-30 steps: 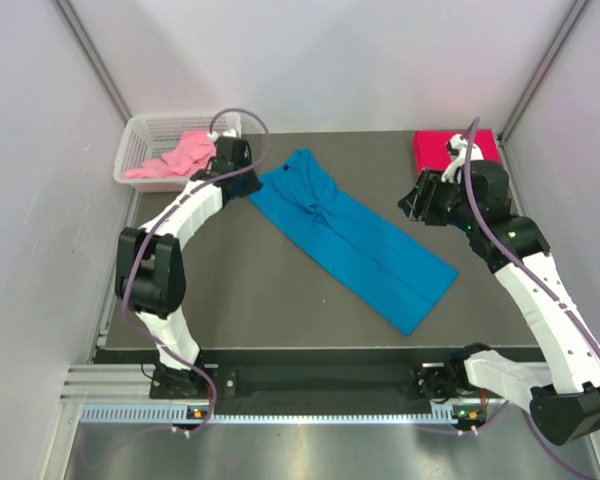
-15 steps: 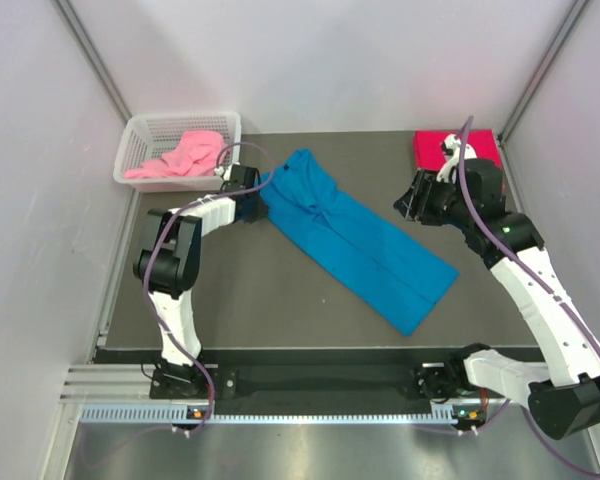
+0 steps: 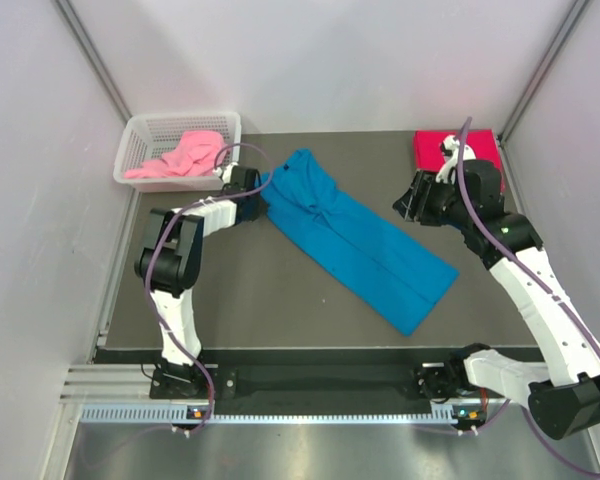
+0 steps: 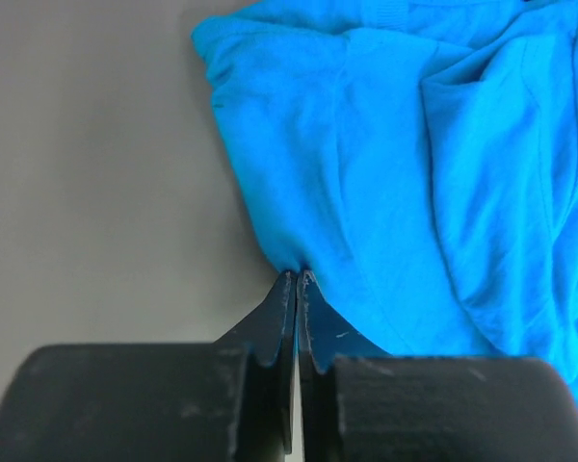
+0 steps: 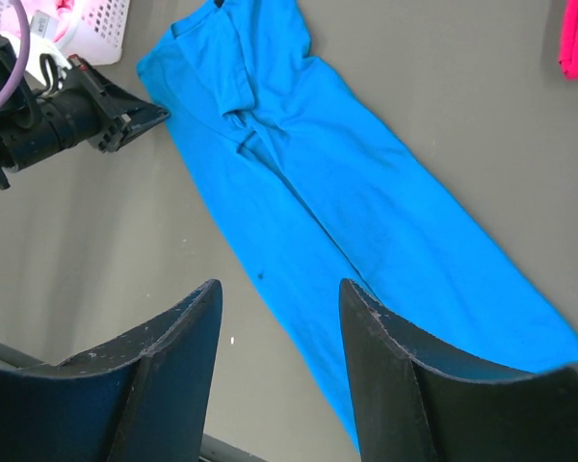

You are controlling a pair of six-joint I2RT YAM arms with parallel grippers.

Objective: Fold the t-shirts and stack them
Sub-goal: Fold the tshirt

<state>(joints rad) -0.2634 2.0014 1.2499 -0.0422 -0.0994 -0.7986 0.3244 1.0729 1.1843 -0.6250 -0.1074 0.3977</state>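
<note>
Where it gaped, left end effector (image 4: pixel 297 278) closed

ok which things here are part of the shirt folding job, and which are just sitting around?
Job: blue t-shirt, red t-shirt, pink t-shirt, left gripper (shut on the blue t-shirt's edge), right gripper (open, empty).
Lying about: white mesh basket holding the pink one; table.

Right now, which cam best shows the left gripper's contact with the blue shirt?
Left wrist: close-up of left gripper pinching the blue t-shirt edge. Top external shows it tiny, tips unclear; right wrist sees it side-on from afar.
</note>
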